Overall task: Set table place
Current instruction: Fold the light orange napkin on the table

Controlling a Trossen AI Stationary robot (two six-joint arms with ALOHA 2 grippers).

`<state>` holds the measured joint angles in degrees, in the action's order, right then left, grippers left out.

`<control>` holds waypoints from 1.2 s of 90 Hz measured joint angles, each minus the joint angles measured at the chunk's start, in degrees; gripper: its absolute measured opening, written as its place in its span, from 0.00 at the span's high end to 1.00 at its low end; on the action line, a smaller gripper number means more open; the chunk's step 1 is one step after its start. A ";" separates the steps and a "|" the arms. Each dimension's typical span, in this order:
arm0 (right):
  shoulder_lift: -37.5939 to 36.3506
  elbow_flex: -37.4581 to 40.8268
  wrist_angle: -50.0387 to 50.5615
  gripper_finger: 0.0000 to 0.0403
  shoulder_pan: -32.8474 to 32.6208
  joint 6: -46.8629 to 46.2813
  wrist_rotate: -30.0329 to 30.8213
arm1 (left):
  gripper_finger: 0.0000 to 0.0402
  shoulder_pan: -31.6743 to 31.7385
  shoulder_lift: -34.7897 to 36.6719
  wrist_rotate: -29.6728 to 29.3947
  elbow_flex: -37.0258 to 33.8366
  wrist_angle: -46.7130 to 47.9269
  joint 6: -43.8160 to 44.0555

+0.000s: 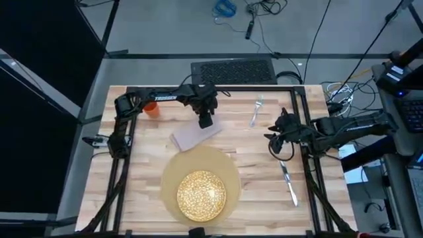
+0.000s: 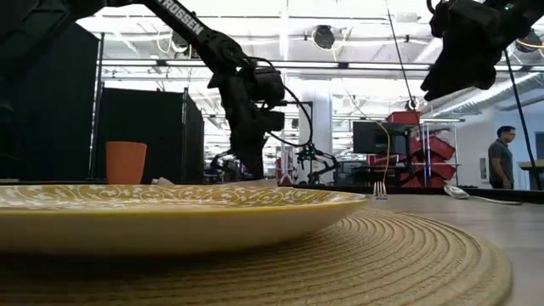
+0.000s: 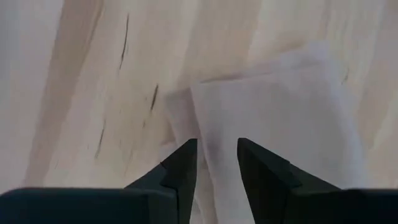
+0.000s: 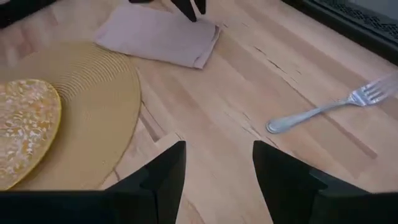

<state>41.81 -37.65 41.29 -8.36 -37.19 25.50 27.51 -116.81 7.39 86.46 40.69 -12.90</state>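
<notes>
Your left gripper [image 1: 205, 121] hangs spread over the napkin [image 1: 195, 136], which lies just beyond the mat [image 1: 198, 162]; lower squarely over its edge before pinching; the right gripper [image 1: 278, 140] waits, parted and empty, near the fork [image 4: 323, 109]

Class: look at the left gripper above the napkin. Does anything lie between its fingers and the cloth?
Nothing visible does. The left gripper hangs open directly over the napkin, with only bare table beside the cloth.
</notes>
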 joint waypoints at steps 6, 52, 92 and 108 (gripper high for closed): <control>-0.01 0.00 -0.43 0.57 0.00 0.19 0.01 | 0.74 0.00 0.00 -0.58 0.00 0.00 -0.05; -0.01 0.00 -0.48 0.57 0.00 0.81 -0.07 | 0.74 0.00 -1.18 -0.37 -0.04 2.49 0.12; 0.01 0.00 -0.85 0.57 0.00 1.03 -0.07 | 0.90 -0.04 -1.18 -0.90 -0.04 2.84 0.17; 0.01 0.00 -0.85 0.57 0.00 1.03 -0.07 | 0.99 -0.04 -1.18 -1.02 -0.04 2.82 0.51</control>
<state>41.82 -37.65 40.45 -8.36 -36.16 25.43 27.46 -117.99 6.37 86.41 43.51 -12.39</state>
